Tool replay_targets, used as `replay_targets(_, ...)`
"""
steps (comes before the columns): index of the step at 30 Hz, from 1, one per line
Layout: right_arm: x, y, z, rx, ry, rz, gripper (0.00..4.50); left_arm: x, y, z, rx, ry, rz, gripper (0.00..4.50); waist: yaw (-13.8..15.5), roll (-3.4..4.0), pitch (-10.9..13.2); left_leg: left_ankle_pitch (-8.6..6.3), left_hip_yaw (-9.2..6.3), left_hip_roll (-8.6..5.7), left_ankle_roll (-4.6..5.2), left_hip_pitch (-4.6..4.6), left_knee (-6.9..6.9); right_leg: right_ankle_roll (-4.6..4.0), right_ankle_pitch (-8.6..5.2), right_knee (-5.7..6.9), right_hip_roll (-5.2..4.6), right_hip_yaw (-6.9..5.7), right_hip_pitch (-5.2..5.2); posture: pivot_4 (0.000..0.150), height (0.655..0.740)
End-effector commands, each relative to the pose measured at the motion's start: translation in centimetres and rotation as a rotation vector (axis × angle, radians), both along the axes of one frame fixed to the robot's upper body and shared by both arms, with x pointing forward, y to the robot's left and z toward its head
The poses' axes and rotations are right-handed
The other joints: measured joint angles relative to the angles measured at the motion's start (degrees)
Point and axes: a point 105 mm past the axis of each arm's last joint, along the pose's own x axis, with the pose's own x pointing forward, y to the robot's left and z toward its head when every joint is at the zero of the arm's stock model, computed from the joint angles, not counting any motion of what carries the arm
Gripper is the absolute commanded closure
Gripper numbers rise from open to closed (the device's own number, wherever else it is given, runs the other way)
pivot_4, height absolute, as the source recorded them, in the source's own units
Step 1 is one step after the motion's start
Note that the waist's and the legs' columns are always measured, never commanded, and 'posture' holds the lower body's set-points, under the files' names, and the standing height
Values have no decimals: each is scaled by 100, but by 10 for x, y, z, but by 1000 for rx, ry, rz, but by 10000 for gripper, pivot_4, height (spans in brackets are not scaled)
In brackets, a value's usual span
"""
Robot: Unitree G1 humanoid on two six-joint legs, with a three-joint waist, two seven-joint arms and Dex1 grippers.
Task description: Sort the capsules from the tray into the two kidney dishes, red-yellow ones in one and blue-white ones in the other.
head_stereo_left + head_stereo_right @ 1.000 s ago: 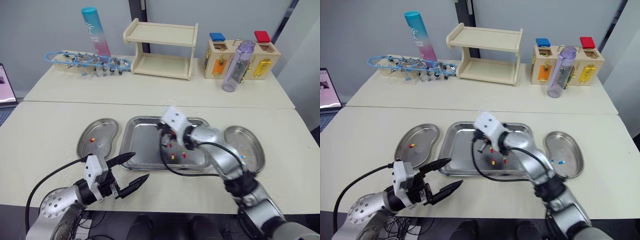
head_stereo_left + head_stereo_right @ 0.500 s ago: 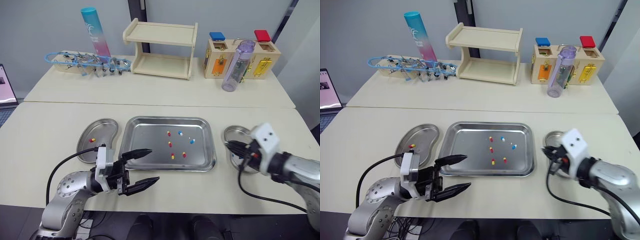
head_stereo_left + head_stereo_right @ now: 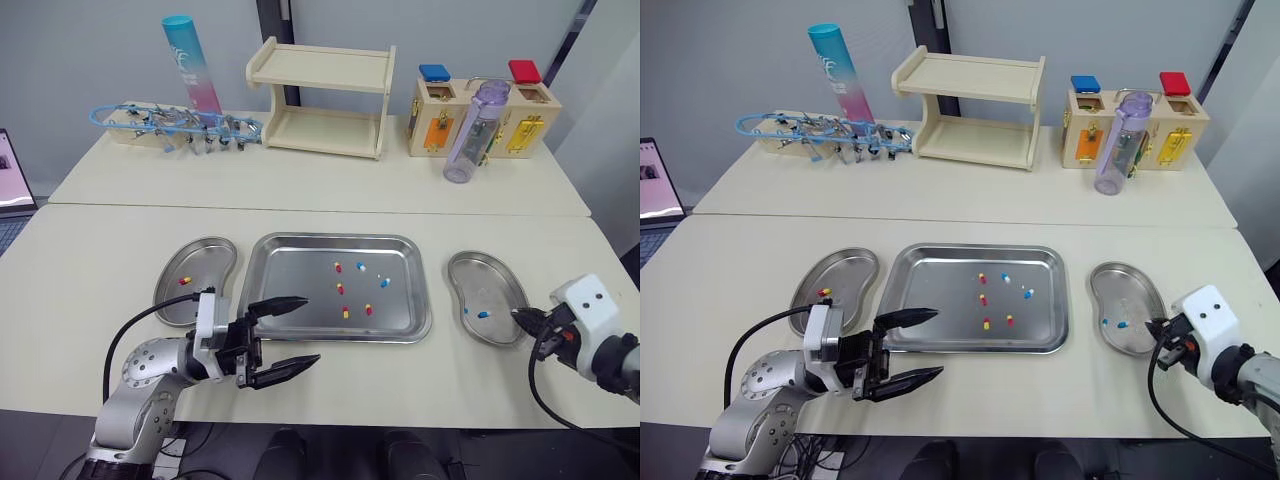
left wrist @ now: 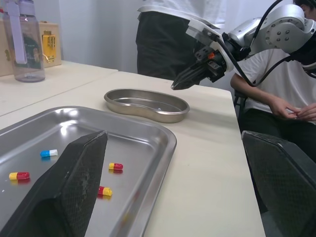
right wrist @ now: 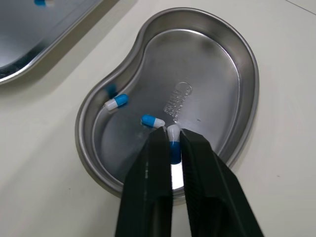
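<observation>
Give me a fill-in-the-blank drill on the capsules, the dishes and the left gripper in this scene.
The left kidney dish holds one ___ capsule.
In the tray, the blue-white capsules number ___.
The left gripper has its jaws ___.
The right kidney dish contains only ___ capsules.
Missing words: red-yellow; two; open; blue-white.

Along the back stand a wooden shelf (image 3: pixel 322 98), a purple bottle (image 3: pixel 476 132) before a wooden box (image 3: pixel 483 118), a blue-pink tube (image 3: pixel 192 64) and tangled blue clips (image 3: pixel 175 127); a laptop (image 3: pixel 12 170) sits far left.
</observation>
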Motion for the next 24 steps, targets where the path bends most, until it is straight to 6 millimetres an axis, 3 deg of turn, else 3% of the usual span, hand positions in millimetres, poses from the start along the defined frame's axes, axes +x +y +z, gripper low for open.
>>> replay_targets(1,3,-6,15,-30,-72,-6,28109,0,-2,5,-12,-42,-7,0,1,0,0,0,0,0,0,0,0,0,0,0,0,0,0,1500,7400)
replay_targets(11,4,-4,24,-24,-101,27,313,0,1,3,-8,-43,5,0,4,0,0,0,-1,0,0,0,0,0,0,0,0,-1,1,1500,7400)
replay_targets(19,2,-4,29,-64,-138,70,313,9,12,4,22,-56,104,0,5,0,0,0,0,0,0,0,0,0,0,0,0,-1,2,1500,7400)
replay_targets(22,-1,-2,32,-92,-155,135,313,21,33,3,97,-70,288,0,1,0,0,0,-1,0,0,1,0,0,0,0,0,-1,2,1500,7400)
replay_targets(24,-5,-2,37,-106,-195,202,313,29,63,3,176,-25,452,0,-8,-1,0,0,-1,0,0,1,0,0,0,0,0,0,3,1500,7400)
